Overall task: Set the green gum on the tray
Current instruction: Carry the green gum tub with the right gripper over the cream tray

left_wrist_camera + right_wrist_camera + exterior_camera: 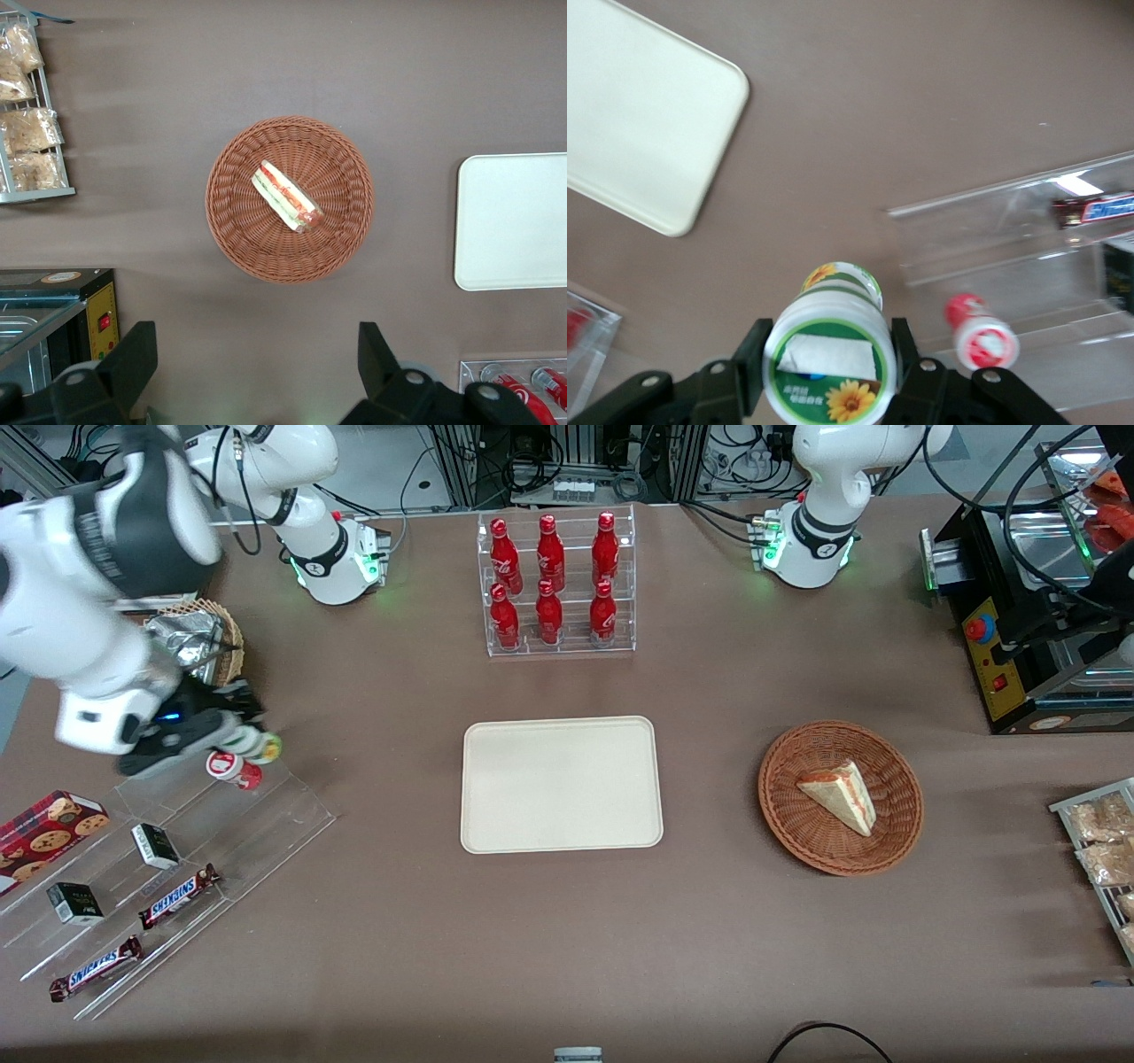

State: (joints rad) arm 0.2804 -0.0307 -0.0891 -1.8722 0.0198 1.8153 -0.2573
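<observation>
Two end effector (829, 372) fingers clamp the green gum (830, 354) between them.

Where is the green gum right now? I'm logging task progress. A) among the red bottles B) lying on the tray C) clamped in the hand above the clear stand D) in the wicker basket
C: the hand is shut on the green gum, while the tray holds nothing.

Brown table (399, 921) is carrying the tray (561, 784) at its middle. Bottle rack (558, 584) is standing farther from the camera. Wicker basket (840, 797) is lying toward the parked arm's end. Clear stepped stand (168, 868) is sitting toward the working arm's end, gripper (235, 735) hovering above it.
</observation>
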